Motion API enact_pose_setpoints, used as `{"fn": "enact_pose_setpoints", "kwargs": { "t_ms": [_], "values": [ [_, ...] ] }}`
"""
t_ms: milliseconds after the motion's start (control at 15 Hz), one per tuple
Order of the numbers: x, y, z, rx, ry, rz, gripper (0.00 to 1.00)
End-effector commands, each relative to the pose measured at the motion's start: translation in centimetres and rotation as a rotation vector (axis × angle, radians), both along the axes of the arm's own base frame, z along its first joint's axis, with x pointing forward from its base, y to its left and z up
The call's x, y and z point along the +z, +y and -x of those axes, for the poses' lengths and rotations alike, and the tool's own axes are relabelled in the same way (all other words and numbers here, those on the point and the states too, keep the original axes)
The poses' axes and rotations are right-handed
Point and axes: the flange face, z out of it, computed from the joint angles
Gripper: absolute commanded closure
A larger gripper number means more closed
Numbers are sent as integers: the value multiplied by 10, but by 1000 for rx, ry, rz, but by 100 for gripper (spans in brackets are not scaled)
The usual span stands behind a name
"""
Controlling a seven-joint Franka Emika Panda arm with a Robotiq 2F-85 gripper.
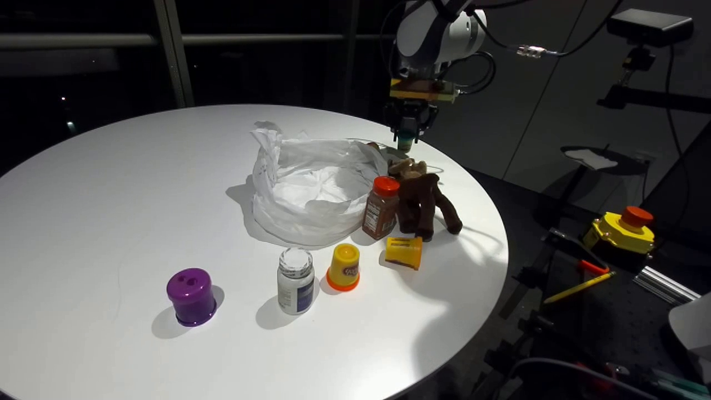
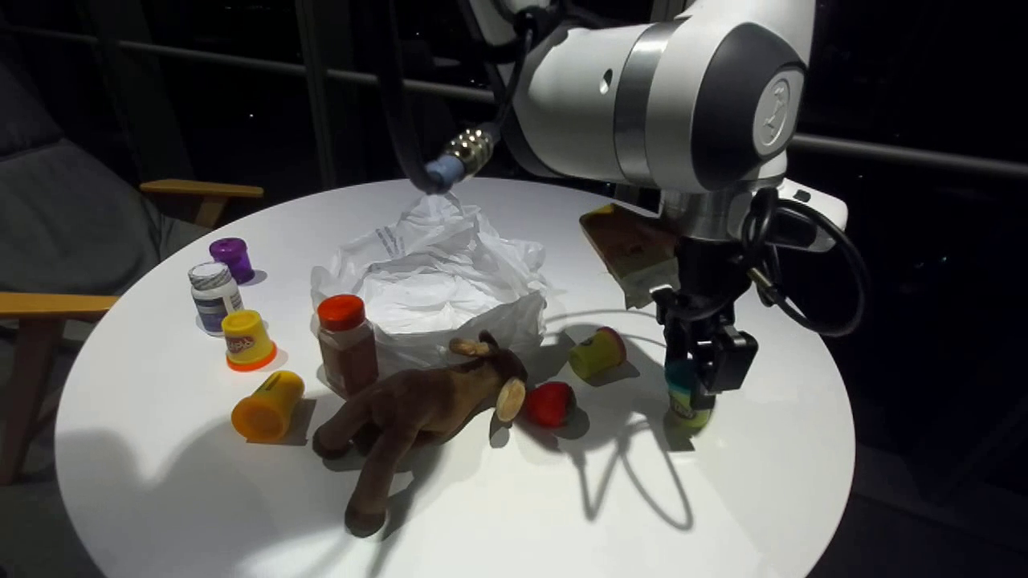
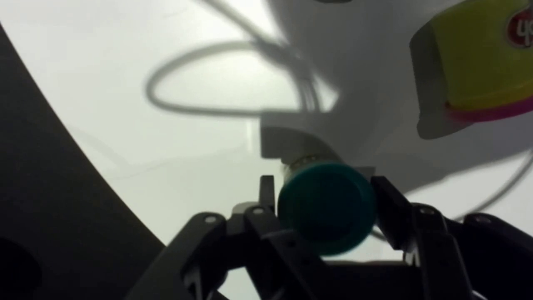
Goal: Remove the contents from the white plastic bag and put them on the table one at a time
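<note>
My gripper point(image 3: 322, 187) stands around a teal-lidded cup point(image 3: 329, 212), fingers wide. A thin gap parts the left finger point(image 3: 267, 192) from the lid, while the right one lies close against it. That cup point(image 2: 687, 411) appears upright at the surface of the white table point(image 1: 111, 194). The white plastic bag point(image 1: 316, 222) lies spread; only bare plastic shows inside. Contents sit around it: brown plush animal point(image 2: 426, 405), red strawberry point(image 2: 551, 404), tipped yellow cup with pink lid point(image 2: 596, 353), red-capped jar point(image 1: 381, 214), tipped orange cup point(image 1: 404, 253), upright yellow cup point(image 1: 344, 265), grey-white can point(image 1: 296, 289), purple cup point(image 1: 191, 297).
The table's edge runs close beside the gripper, with dark floor beyond it in the wrist view. A chair point(image 2: 201, 193) stands past the table's far side. In an exterior view, a yellow box with a red button point(image 1: 622, 230) sits off the table.
</note>
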Motion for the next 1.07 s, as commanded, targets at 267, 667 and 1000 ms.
{"fn": "enact_pose_setpoints", "kwargs": {
  "t_ms": [267, 667, 1000],
  "values": [
    [14, -2, -18, 99, 14, 96, 0],
    [119, 38, -15, 172, 11, -72, 0],
    [225, 111, 6, 340, 69, -248, 0]
  ]
}}
